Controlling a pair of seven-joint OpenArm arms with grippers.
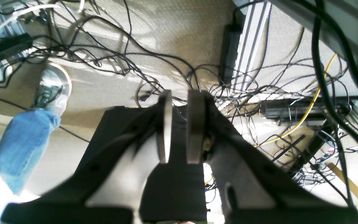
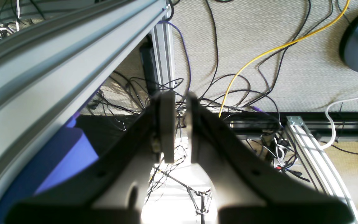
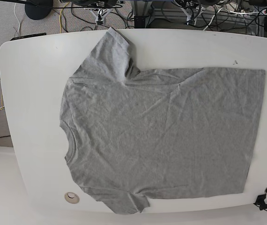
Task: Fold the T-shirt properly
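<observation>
The heather-grey T-shirt (image 3: 161,131) lies spread flat and wrinkled on the white table (image 3: 30,93). Its neck points left and its hem right, with one sleeve at the far edge and one at the near edge. No lettering shows on the upper side. Both grippers appear at the top edge of the base view. In the left wrist view my left gripper (image 1: 180,93) hangs over the cabled floor, off the table, its jaws nearly together with nothing between them. My right gripper (image 2: 180,95) is likewise off the table above the floor, with only a slim gap between its jaws and nothing held.
Tangled cables (image 1: 129,62) cover the carpet beyond the table. A person's leg in blue jeans (image 1: 20,146) stands there. An aluminium frame rail (image 2: 57,62) runs close beside the right gripper. Round grommets (image 3: 71,197) sit in the table's near corners.
</observation>
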